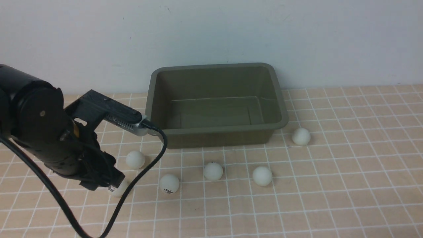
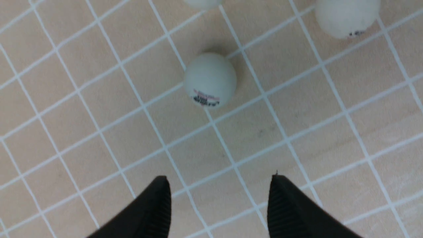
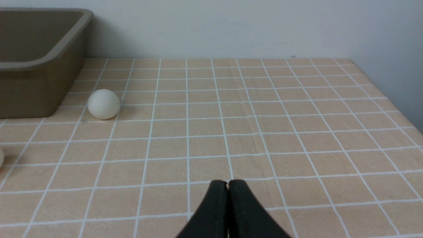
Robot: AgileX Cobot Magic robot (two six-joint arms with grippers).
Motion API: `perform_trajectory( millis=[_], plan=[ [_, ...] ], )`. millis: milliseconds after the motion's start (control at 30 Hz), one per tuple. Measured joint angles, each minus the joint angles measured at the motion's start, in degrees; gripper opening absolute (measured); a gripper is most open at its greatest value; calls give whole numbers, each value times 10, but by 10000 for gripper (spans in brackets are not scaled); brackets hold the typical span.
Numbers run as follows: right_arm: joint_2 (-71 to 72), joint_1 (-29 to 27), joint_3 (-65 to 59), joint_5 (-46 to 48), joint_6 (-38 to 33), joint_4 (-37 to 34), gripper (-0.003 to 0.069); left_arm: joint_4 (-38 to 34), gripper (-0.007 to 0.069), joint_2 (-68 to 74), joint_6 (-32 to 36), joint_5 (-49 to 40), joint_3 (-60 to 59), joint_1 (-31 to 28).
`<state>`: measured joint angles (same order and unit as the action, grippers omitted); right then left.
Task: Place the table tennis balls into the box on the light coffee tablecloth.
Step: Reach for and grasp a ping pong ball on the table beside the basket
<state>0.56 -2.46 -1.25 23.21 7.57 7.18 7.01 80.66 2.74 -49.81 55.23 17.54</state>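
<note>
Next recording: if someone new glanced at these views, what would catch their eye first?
First, the olive-green box at the back centre against the wall. It is empty, and six white table tennis balls lie scattered on the checked tablecloth in front of it and to its right. Next, the bulky black left arm at the left edge reaches down over the nearest ball, jaws apart and holding nothing.

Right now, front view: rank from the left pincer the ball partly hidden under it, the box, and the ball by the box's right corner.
1. Partly hidden ball, under the left pincer, left.
2. Box, centre back.
3. Ball at the box's right corner, rightmost.
</note>
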Motion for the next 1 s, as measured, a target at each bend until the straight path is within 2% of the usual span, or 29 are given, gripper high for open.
perform_trajectory(
  millis=[167, 267, 367, 700, 867, 1000],
  plan=[
    [0, 0, 0, 0, 0, 0, -14, -49, 365, 17, 46, 41, 3, -37],
    [0, 0, 0, 0, 0, 0, -14, -119, 356, 49, 114, 61, 3, -52],
    [0, 0, 0, 0, 0, 0, -14, -150, 351, 84, 168, 79, 3, -52],
    [0, 0, 0, 0, 0, 0, -14, -136, 351, 140, 185, 133, 3, -52],
    [0, 0, 0, 0, 0, 0, -14, -85, 351, 162, 162, 150, 3, -52],
    [0, 0, 0, 0, 0, 0, -14, -75, 351, 183, 153, 161, 3, -52]
  ],
)
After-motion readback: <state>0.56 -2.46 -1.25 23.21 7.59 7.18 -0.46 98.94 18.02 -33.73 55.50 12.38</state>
